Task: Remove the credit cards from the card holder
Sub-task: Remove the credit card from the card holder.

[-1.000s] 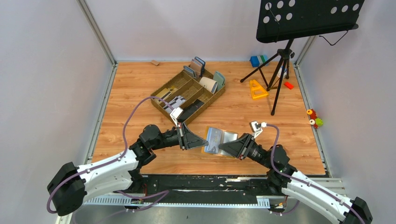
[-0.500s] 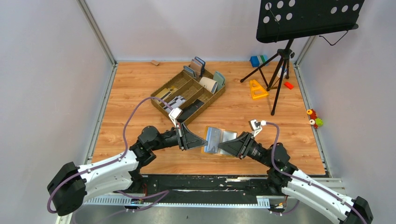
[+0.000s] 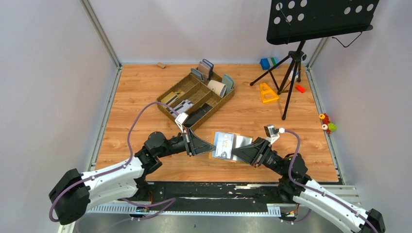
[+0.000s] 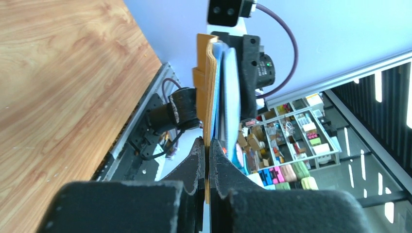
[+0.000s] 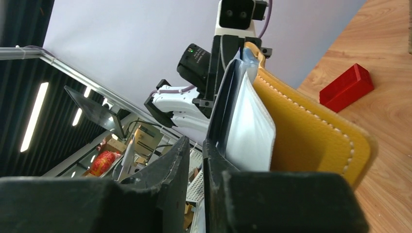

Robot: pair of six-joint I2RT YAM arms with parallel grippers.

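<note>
Mid-extraction: left tool [image 4: 206,149] pinches the mustard card holder [image 4: 209,97], right tool [image 5: 196,146] is part open beside a pale credit card [image 3: 224,144], which next needs gripping and sliding straight out.

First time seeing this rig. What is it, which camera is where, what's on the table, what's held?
Two robot arms are bolted at the near edge of a wooden table. The wide picture comes from a fixed camera above and behind them; the other two from a camera on each wrist, looking forward along that arm. Held up between the arms is an opened mustard-yellow wallet. The left arm's fingers are shut on its leather edge. The right arm's fingers sit at the opposite side, by a pale card in the lining; they do not grip it yet. Further back stand a brown divided tray with more wallets and a music stand.
</note>
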